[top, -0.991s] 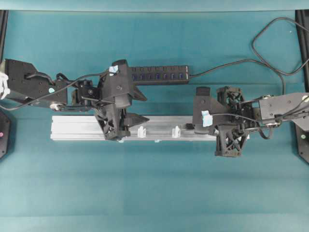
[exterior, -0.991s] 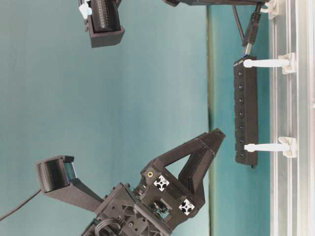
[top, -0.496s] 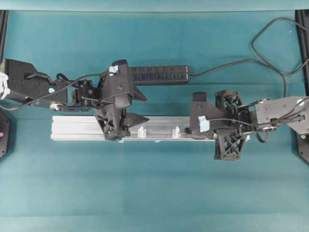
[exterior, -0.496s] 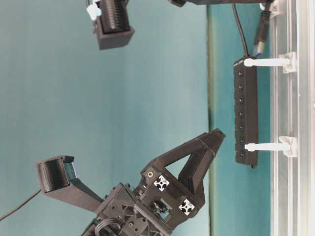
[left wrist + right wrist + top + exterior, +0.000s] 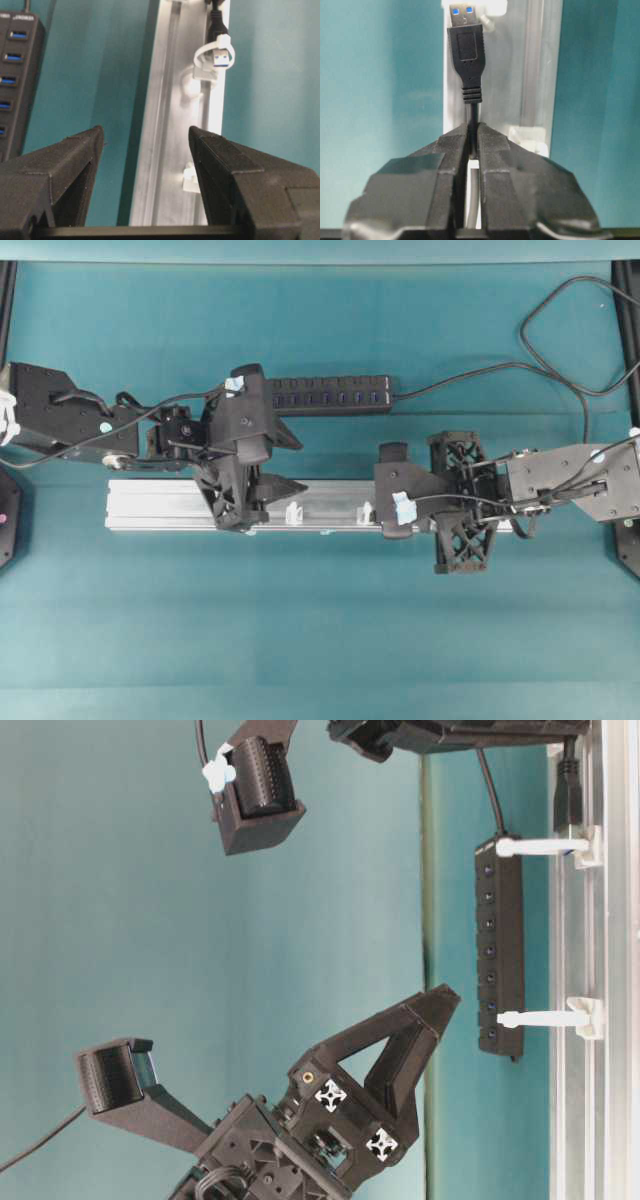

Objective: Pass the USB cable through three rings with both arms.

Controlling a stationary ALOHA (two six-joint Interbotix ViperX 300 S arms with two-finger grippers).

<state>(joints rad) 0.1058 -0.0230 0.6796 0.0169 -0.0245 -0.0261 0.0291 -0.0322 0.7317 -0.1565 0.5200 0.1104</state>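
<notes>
My right gripper (image 5: 474,131) is shut on the black USB cable just behind its plug (image 5: 466,45). In the overhead view it (image 5: 385,518) hangs over the silver rail by the middle ring (image 5: 366,512). The left wrist view shows the plug's blue tip (image 5: 221,59) poking through that white ring (image 5: 204,50). The ring nearest my left arm (image 5: 293,512) stands empty, beside my left gripper's finger (image 5: 192,177). The third ring is hidden under my right gripper. My left gripper (image 5: 300,465) is open and empty above the rail (image 5: 145,137).
The rings stand on a long aluminium rail (image 5: 160,505). A black multi-port hub (image 5: 330,393) lies behind the rail, and its cable (image 5: 560,330) loops to the far right. The table-level view shows the plug (image 5: 568,795) at a ring (image 5: 540,847).
My right gripper has moved left along the rail with the cable, carrying the plug tip into the middle ring. My left arm has not moved.
</notes>
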